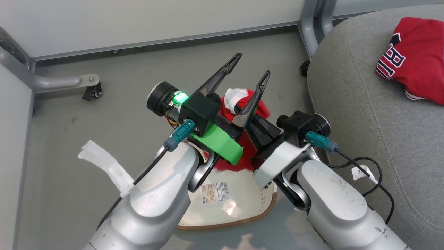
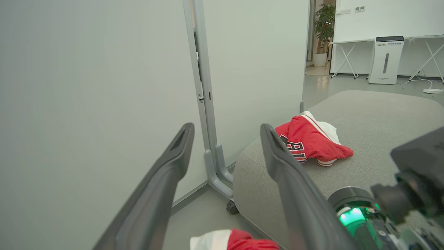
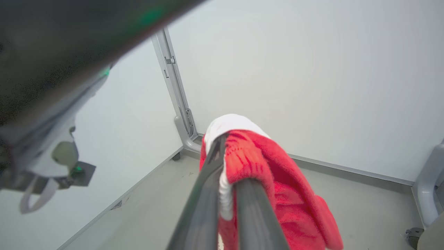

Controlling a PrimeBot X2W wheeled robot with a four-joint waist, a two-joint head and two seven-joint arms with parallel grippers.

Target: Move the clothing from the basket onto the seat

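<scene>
One red piece of clothing with black-and-white lettering [image 1: 414, 57] lies on the grey seat [image 1: 360, 111]; the left wrist view shows that garment [image 2: 314, 140] on the seat [image 2: 381, 118] too. My right gripper [image 3: 224, 163] is shut on a second red garment with white trim [image 3: 281, 194], which hangs above the cream basket [image 1: 242, 205]. In the head view that garment [image 1: 242, 99] shows behind my left gripper [image 1: 252, 65]. The left gripper stands open and holds nothing, crossed just over the right one.
Pale partition walls on grey metal legs with casters [image 1: 91, 91] close off the floor to the left and at the back. A partition post [image 2: 208, 114] stands beside the seat's far left corner. A white strip [image 1: 104, 163] hangs from my left forearm.
</scene>
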